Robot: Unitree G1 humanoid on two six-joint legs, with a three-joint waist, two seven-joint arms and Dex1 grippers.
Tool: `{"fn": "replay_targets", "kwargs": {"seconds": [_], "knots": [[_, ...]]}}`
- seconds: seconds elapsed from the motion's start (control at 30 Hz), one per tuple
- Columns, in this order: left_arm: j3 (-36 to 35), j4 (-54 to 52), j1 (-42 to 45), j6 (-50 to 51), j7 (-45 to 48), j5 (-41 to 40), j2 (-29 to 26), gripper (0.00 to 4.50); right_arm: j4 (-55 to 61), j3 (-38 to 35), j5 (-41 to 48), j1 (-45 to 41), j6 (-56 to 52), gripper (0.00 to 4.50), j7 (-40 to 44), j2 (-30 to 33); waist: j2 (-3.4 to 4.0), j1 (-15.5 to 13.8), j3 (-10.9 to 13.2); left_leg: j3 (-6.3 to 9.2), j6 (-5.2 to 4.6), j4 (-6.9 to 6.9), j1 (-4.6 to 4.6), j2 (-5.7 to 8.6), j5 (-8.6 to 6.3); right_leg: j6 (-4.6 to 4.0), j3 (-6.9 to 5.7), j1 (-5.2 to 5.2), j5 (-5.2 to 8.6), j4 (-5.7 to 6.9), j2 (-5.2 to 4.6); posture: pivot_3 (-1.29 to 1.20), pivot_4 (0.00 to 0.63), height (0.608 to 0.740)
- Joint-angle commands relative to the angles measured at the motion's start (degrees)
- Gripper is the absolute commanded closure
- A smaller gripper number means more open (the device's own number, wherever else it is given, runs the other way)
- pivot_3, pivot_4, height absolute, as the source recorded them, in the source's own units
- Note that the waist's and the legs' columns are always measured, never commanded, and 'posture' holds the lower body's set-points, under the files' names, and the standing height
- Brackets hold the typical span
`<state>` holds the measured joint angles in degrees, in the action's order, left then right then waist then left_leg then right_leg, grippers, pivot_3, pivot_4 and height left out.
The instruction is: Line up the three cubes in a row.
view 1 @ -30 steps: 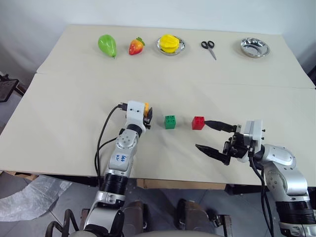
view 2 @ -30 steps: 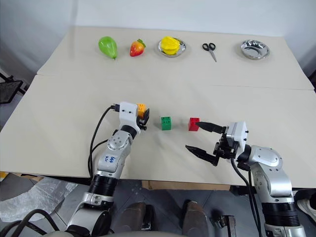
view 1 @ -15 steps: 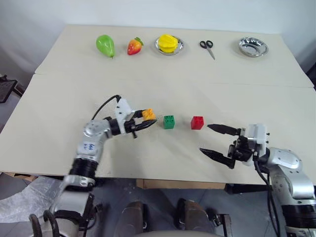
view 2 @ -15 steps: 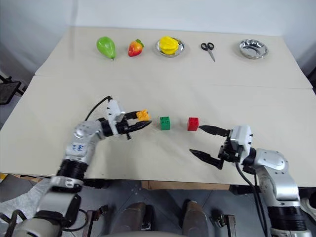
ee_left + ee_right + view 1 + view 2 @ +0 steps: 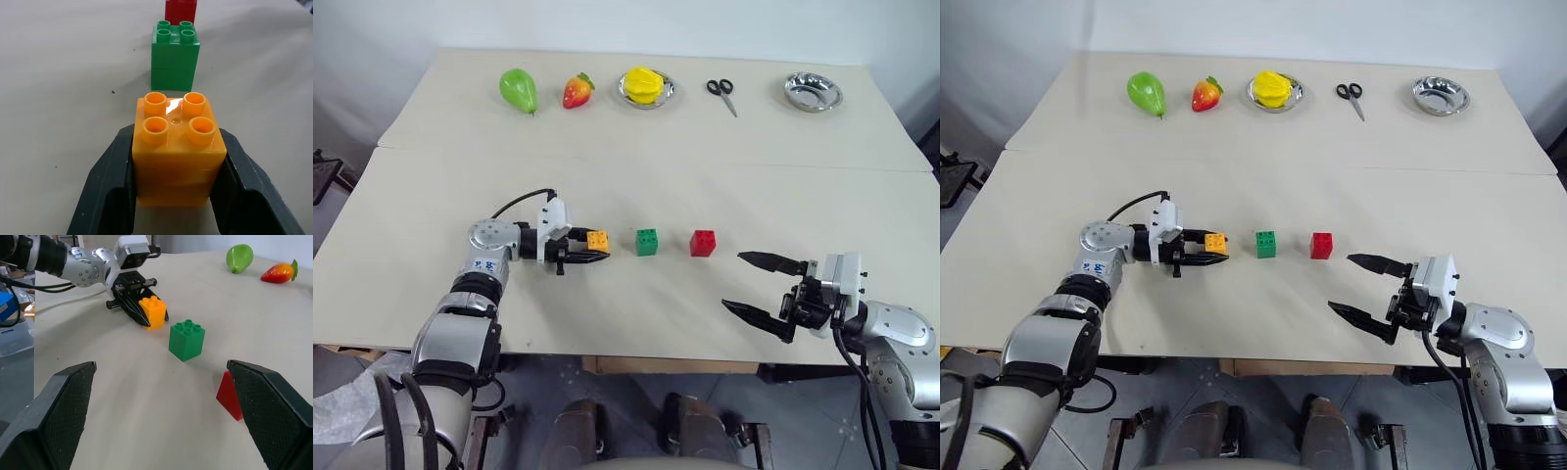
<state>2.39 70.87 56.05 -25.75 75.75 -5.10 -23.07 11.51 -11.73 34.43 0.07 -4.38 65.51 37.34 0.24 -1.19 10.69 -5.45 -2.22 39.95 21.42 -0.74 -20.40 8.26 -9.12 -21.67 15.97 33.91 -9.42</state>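
Observation:
The orange cube (image 5: 598, 240) sits upright at the left end of the row, studs up, with my left gripper (image 5: 592, 249) shut on its sides and pointing right along the table. The green cube (image 5: 647, 241) stands just to its right, and the red cube (image 5: 703, 243) comes after that. In the left wrist view the orange cube (image 5: 178, 147) is clamped between both black fingers (image 5: 105, 191), with the green cube (image 5: 175, 56) and red cube (image 5: 180, 10) lined up beyond it. My right gripper (image 5: 759, 291) hangs open near the table's front edge, to the right of the red cube.
Along the far edge lie a green pear (image 5: 517, 89), a strawberry (image 5: 576, 90), a metal dish holding a yellow fruit (image 5: 645, 86), scissors (image 5: 722, 92) and an empty metal bowl (image 5: 812, 91). A seam (image 5: 656, 162) crosses the tabletop.
My left arm swung out to the left and its gripper turned to point right, bringing the orange cube down upright onto the table. My right gripper drew back a little toward the front right.

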Motion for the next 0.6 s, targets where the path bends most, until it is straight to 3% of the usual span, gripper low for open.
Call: {"fn": "replay_targets", "kwargs": {"seconds": [0.03, 0.07, 0.33, 0.6], "knots": [[-0.6, 1.9, 1.3, -0.3, -1.6, 1.9, -0.7, 2.98, 2.2, -1.8, 1.3, 0.8, -0.3, 0.0, -0.2, 0.4, 0.0, 0.0, 0.0, 0.01, 0.0, 0.0, 0.0, 0.0, 0.0, 0.0, 0.0, 0.0, 0.0, 0.0, 0.0, 0.0, 0.15, 0.74], [-0.6, 2.2, 1.7, 0.0, -2.6, 2.3, -0.6, 2.98, 2.3, -1.9, 1.4, 0.9, -0.4, 0.0, -0.3, 0.5, 0.0, 0.0, 0.0, 0.01, 0.0, 0.0, 0.0, 0.0, 0.0, 0.0, 0.0, 0.0, 0.0, 0.0, 0.0, 0.0, 0.15, 0.74], [-2.1, 1.8, 1.3, -0.8, -0.7, 2.4, -1.6, 0.5, 3.1, -2.2, 1.8, 1.5, -1.1, 0.0, -0.6, 0.8, 0.0, 0.0, 0.0, 0.08, -0.02, 0.01, 0.0, 0.0, -0.01, 0.01, 0.02, -0.02, 0.0, 0.01, 0.0, 0.0, 0.15, 0.74], [-2.9, 1.6, 0.0, 0.0, -0.9, 3.2, -4.4, 0.5, 1.7, -1.1, 1.6, -0.6, -1.2, 0.0, -0.2, 0.6, 0.0, -0.1, 0.0, 0.08, -0.03, 0.01, 0.01, 0.0, -0.01, 0.01, 0.02, -0.03, 0.0, 0.02, 0.0, 0.0, 0.15, 0.74]]}}
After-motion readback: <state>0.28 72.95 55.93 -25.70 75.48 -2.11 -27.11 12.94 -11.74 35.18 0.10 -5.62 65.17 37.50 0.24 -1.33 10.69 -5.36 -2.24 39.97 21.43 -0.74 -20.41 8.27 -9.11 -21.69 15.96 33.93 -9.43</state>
